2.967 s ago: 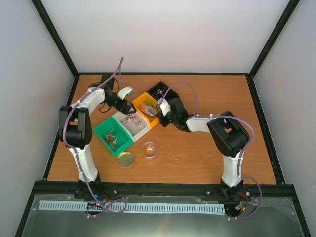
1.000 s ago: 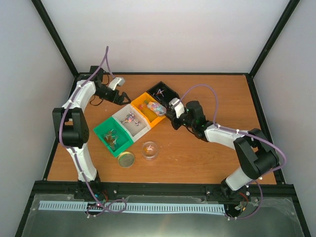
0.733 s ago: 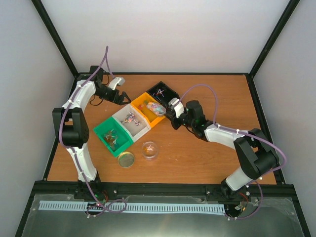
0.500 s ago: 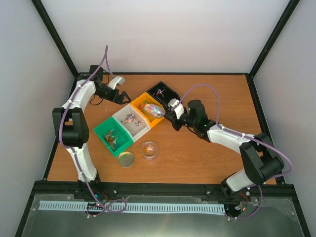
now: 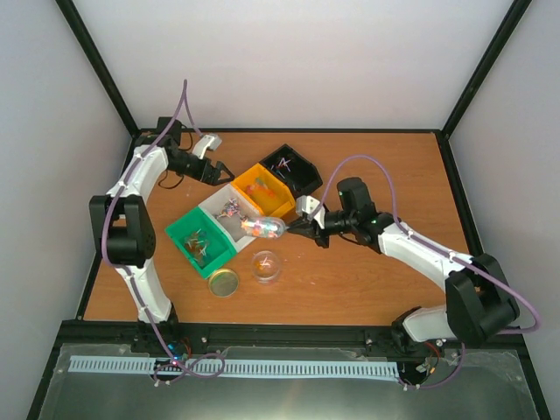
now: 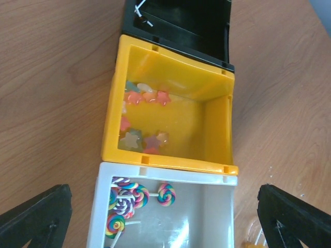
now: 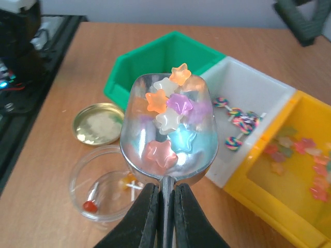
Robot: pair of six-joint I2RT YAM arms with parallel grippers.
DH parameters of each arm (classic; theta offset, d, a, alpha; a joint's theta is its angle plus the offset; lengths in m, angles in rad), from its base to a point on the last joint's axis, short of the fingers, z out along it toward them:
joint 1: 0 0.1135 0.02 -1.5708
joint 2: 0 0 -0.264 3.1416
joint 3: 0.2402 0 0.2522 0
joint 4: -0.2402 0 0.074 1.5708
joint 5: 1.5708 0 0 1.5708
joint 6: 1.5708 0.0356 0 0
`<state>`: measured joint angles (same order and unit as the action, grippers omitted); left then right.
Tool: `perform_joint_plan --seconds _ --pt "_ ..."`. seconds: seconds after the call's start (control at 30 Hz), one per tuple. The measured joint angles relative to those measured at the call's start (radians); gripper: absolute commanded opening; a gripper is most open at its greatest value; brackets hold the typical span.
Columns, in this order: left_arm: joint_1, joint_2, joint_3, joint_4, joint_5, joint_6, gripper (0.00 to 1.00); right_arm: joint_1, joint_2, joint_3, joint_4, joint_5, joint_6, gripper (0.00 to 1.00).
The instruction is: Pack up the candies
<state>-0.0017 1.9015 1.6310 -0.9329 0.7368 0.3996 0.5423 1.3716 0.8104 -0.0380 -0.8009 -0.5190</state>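
**Candies** [image 7: 170, 116]: small glossy star-shaped pieces in orange, pink, purple, blue and white. A heap of them sits in the bowl of my metal scoop [image 7: 135, 142], and more lie loose in the yellow bin.

**Entries, left to right:**
- **Left end effector** [image 5: 219, 171]: released, jaws wide, holding nothing. It hangs over the far left of the bench [image 6: 46, 77], just beyond the row of bins.
- **Green bin** [image 7: 155, 51]: a few pieces, too small for me to make out.
- **Gold lid** [image 7: 98, 123]: flat on the bench, beside the clear dish.
- **White bin** [image 6: 207, 217]: swirl lollipops [image 6: 124, 199] on white sticks, gathered at one side.
- **Clear dish** [image 7: 77, 178]: round and open. Inside are a red piece, an orange piece and a white stick.
- **Yellow bin** [image 6: 217, 129]: stars scattered along one side, the rest bare.
- **Black bin** [image 6: 176, 20]: thin white sticks.
- **Right end effector** [image 7: 165, 196]: clenched on the scoop's handle. The scoop is level over the near corner of the white bin, just beside the dish.

**Changes:**
- Half a second back, my loaded scoop was over the yellow bin. It now stands nearer the dish.
- Three seconds back, my left end effector was over the white bin. It now sits behind the row.
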Motion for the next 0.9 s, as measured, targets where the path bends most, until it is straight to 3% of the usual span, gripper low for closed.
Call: perform_joint_plan --seconds 0.43,0.9 --pt "0.0 -0.071 -0.123 0.054 0.064 0.001 1.0 -0.032 -0.044 0.0 -0.369 -0.125 -0.31 0.03" --pt "0.0 -0.091 -0.145 0.094 0.106 -0.008 1.0 -0.058 -0.046 0.093 -0.65 0.024 -0.406 0.03"
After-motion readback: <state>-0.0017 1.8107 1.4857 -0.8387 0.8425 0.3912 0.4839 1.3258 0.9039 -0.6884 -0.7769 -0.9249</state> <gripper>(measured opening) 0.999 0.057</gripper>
